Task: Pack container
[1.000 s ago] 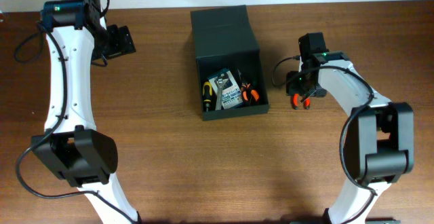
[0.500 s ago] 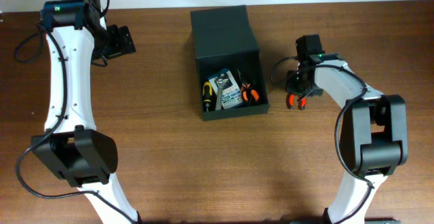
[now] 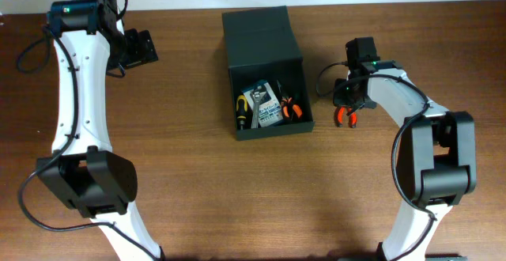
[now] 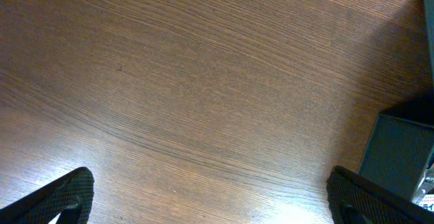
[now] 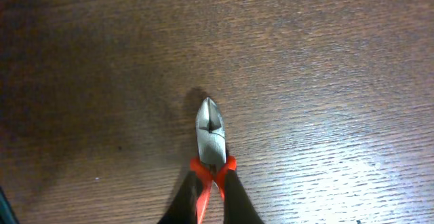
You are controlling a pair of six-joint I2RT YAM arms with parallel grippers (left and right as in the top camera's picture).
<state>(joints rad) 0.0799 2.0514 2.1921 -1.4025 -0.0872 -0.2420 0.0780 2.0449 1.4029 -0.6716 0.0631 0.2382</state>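
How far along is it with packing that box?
Several tools already lie in the open container. The right gripper is closed and empty just above red-handled pliers on the table beside it; those still need to go in, and the lid is not yet shut. The left gripper hangs open, idle.

1 container, 2 pliers, 1 screwdriver, 1 card pack.

- Table: brown wood, with the grain running across it.
- Red pliers: steel nose closed, on bare wood, well apart from the other tools.
- Screwdriver: yellow and black, just beside a silvery tool.
- Card pack: blue and white, between the silvery tool and the orange pliers.
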